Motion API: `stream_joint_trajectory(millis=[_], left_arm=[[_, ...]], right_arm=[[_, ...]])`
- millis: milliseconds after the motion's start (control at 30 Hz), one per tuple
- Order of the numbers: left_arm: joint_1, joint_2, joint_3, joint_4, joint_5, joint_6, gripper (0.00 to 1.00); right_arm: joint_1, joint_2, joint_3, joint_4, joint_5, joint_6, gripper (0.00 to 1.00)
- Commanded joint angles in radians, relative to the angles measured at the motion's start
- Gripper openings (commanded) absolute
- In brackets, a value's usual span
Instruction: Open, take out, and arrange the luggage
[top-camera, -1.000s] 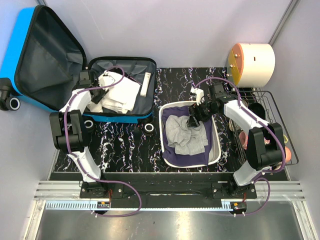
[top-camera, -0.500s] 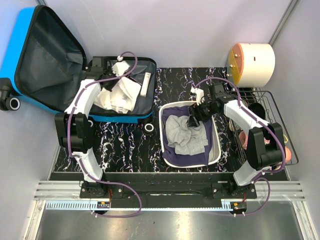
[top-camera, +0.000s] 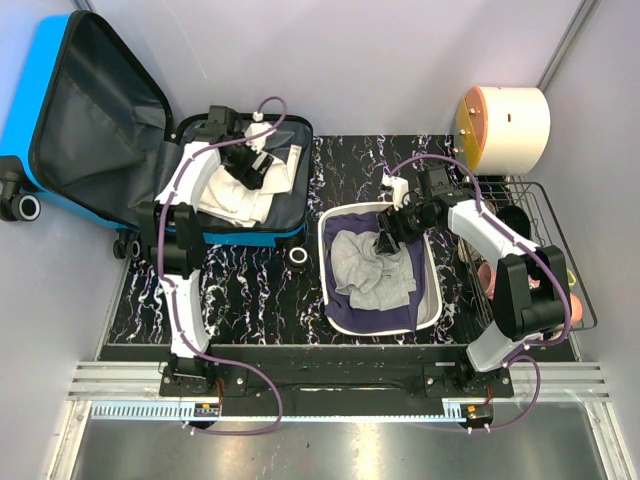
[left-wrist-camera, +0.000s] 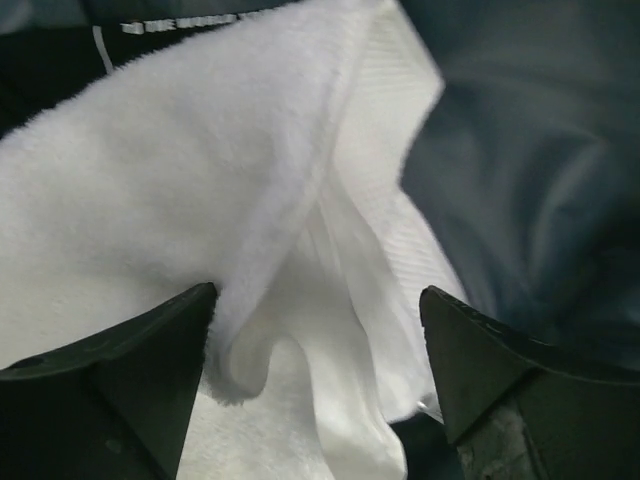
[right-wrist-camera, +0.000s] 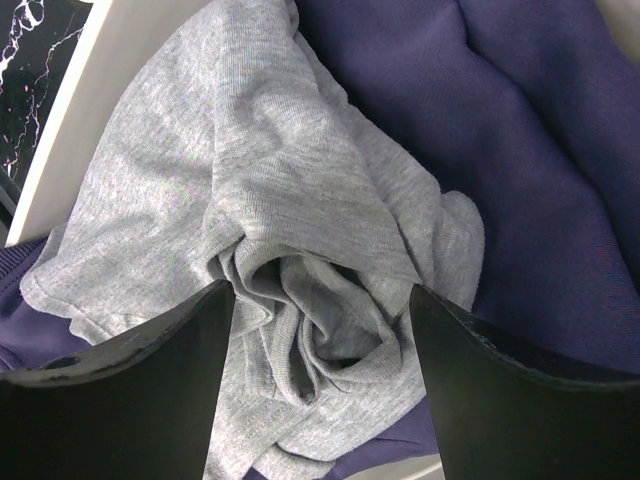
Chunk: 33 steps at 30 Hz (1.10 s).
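The luggage (top-camera: 95, 110) is lying open just left of the white basin (top-camera: 432, 290), its lid leaning up on the side away from the basin. White towels (top-camera: 228, 198) are sitting heaped in its lower half. Inside the basin, a grey garment (top-camera: 365, 265) is lying crumpled on purple cloth (top-camera: 365, 315). The left gripper (left-wrist-camera: 315, 300) is hanging spread over the towels, and the right gripper (right-wrist-camera: 320, 290) is hovering spread above the grey garment.

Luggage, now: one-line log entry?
luggage open | left end effector open over white towel inside | right end effector open over grey garment in basin
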Motion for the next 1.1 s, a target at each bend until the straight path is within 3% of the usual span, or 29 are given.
stream_joint_trajectory(millis=[0,33,133,233,267,400,633,800,900,933,1067], left_arm=[[0.081,-0.149,0.074,-0.165,0.295,-0.018,0.9],[0.1,-0.175,0.075,-0.165,0.312,-0.034,0.95],[0.188,-0.219,0.089,-0.161,0.319,-0.089,0.96],[0.264,-0.199,0.098,-0.161,0.284,-0.111,0.91],[0.276,-0.19,0.1,-0.159,0.264,-0.114,0.84],[0.262,-0.193,0.049,-0.147,0.27,-0.107,0.76],[0.189,-0.224,-0.139,0.0,0.147,-0.143,0.79],[0.132,-0.181,-0.155,0.069,0.055,-0.147,0.74],[0.106,-0.147,-0.161,0.097,-0.015,-0.135,0.64],[0.085,-0.143,-0.153,0.099,-0.025,-0.132,0.51],[0.06,-0.138,-0.121,0.099,-0.039,-0.15,0.27]], right_arm=[[-0.01,-0.005,0.042,0.004,-0.003,0.004,0.8],[-0.011,-0.005,0.044,0.004,-0.004,0.004,0.8],[-0.011,0.0,0.049,0.004,-0.018,0.008,0.8],[-0.011,0.009,0.059,0.004,-0.026,0.008,0.8],[-0.011,0.013,0.065,0.004,-0.027,0.008,0.8],[-0.01,0.021,0.073,0.004,-0.023,0.005,0.8],[-0.013,0.015,0.07,-0.001,-0.02,0.01,0.8],[-0.011,0.013,0.067,-0.002,-0.021,0.018,0.8],[-0.011,0.012,0.069,-0.001,-0.018,0.019,0.8],[-0.011,0.012,0.069,-0.002,-0.015,0.019,0.8],[-0.011,0.007,0.069,-0.001,-0.009,0.016,0.8]])
